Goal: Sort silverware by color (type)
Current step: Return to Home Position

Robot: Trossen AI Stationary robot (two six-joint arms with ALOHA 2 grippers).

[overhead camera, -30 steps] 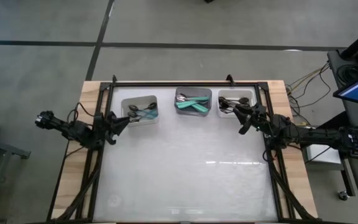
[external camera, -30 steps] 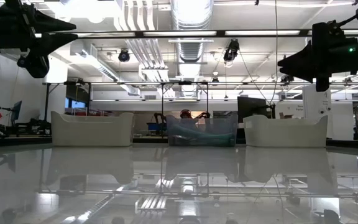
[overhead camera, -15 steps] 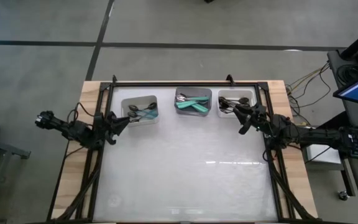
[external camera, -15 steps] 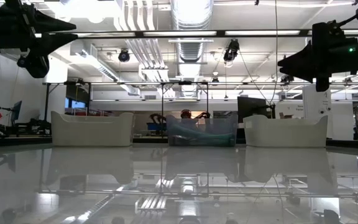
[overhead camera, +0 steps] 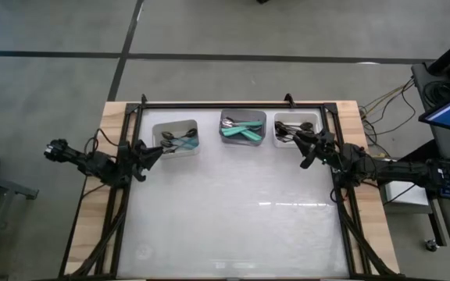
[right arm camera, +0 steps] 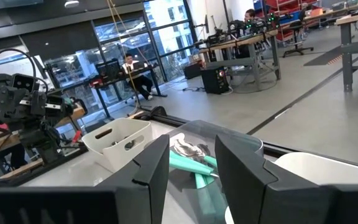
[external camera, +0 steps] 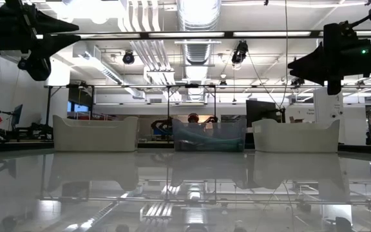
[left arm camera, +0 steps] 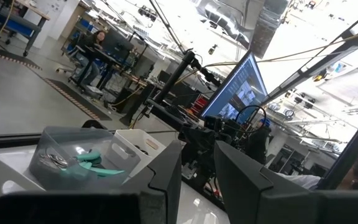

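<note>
High view: three small rectangular bins stand in a row along the far edge of the glossy white table (overhead camera: pixel 233 218). The translucent grey plastic middle bin (overhead camera: pixel 243 117) holds the teal-handled spoons (overhead camera: pixel 241 133), lying crossed, with a few shiny pieces beside them. The white plastic right bin (overhead camera: pixel 314 125) holds a heap of black spoons (overhead camera: pixel 286 133). The white plastic left bin (overhead camera: pixel 162 127) holds a tangle of dark and shiny spoons (overhead camera: pixel 178 143); exact colours cannot be told from here. No spoon lies on the open table surface. The left tool (overhead camera: pixel 156 150) sits just beside the left bin, raised above the table; in the left wrist view the left tool (left arm camera: pixel 197 180) has its fingers (left arm camera: pixel 166 180) apart with nothing between them. The right tool (overhead camera: pixel 305 156) sits just in front of the right bin; in the right wrist view the right tool (right arm camera: pixel 194 168) shows its fingers (right arm camera: pixel 151 168) likewise spread and empty. Low view: both arms hang high, clear of the table.
</note>
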